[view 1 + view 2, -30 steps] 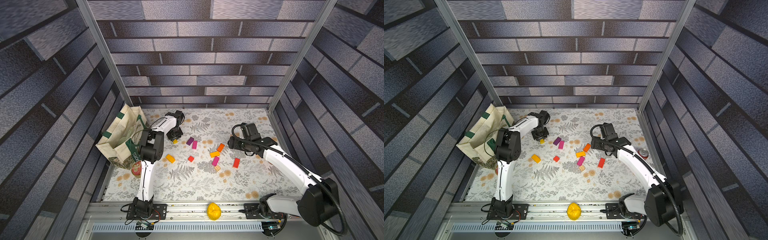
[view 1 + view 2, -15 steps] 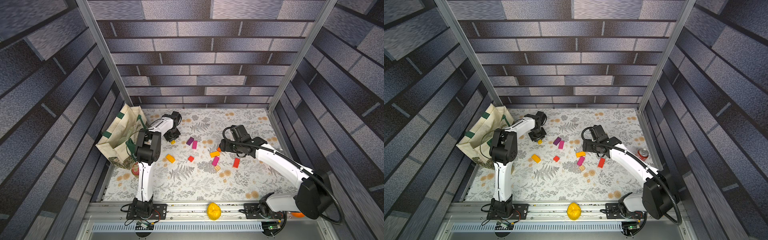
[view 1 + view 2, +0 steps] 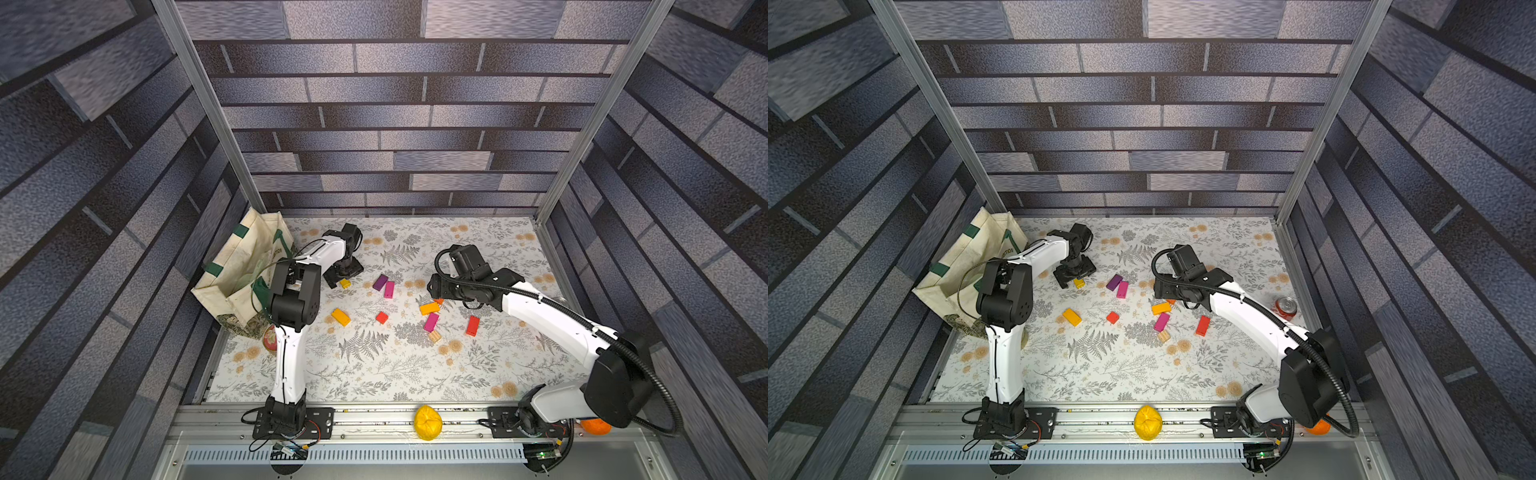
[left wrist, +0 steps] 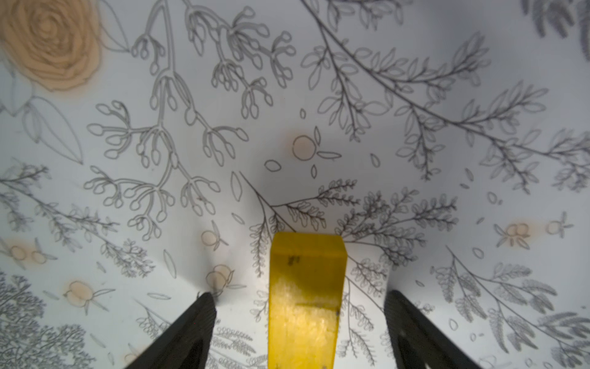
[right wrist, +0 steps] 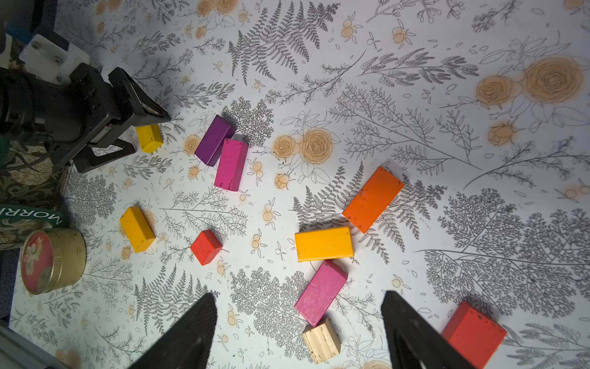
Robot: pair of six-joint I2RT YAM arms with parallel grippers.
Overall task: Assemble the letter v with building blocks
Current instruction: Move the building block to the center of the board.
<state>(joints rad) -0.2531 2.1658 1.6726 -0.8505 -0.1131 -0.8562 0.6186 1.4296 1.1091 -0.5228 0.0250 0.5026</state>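
Now reaching forward, tilted down — left end effector (image 4: pixel 299 294) apart around yellow block (image 4: pixel 306 319); right end effector (image 5: pixel 298 294) apart.

Ten building blocks (image 3: pixel 431 308): three yellow (image 5: pixel 149 138) (image 5: pixel 137 229) (image 5: pixel 324 243), two magenta (image 5: pixel 231 164) (image 5: pixel 321 291), two red (image 5: pixel 206 247) (image 5: pixel 474 334), one orange (image 5: pixel 373 198), one purple (image 5: pixel 214 140) (and one wood cube (image 5: pixel 321 341)).

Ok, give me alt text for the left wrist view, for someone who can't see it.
A small yellow rectangular wooden block lies on the white floral-print table cover, centred between the left arm's two black fingers, which stand wide apart with a gap on each side of it. No other block shows.
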